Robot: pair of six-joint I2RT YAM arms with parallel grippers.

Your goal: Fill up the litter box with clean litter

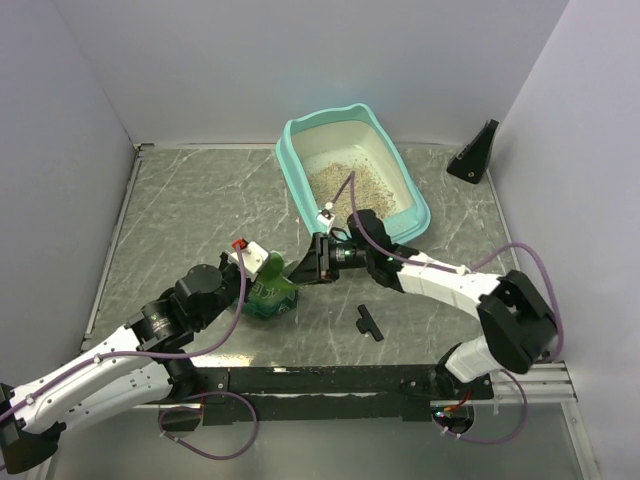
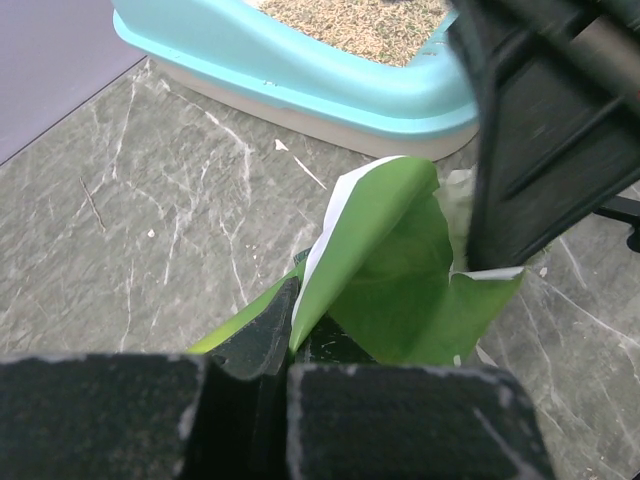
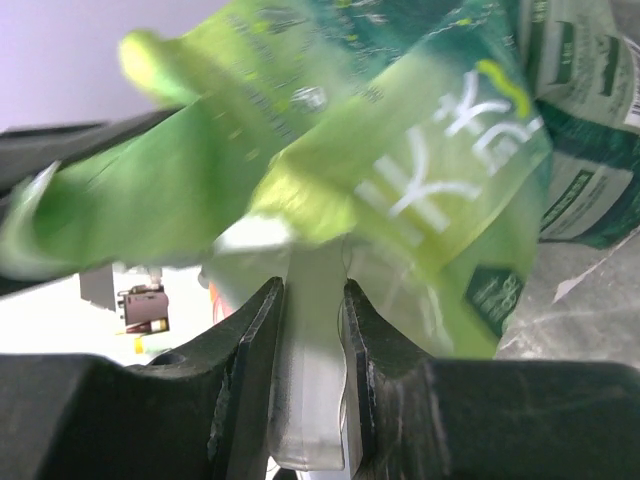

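Observation:
The litter box (image 1: 291, 150), teal-rimmed with a cream pan, sits at the back centre with beige clean litter (image 1: 352, 182) spread over its floor. In the left wrist view its rim (image 2: 300, 85) and the litter (image 2: 350, 20) lie just beyond the bag. A small green glossy bag (image 1: 272, 292) lies in front of the box between both arms. My left gripper (image 2: 290, 312) is shut on a folded edge of the bag (image 2: 400, 270). My right gripper (image 3: 312, 300) is shut on a pale translucent strip (image 3: 312, 390) of the bag (image 3: 400, 170), coming in from the right (image 1: 306, 265).
A small black T-shaped piece (image 1: 368, 322) lies on the marbled table right of the bag. A black wedge-shaped stand (image 1: 475, 152) sits at the back right. Tiny white scraps (image 2: 305, 170) lie before the box. Grey walls enclose three sides.

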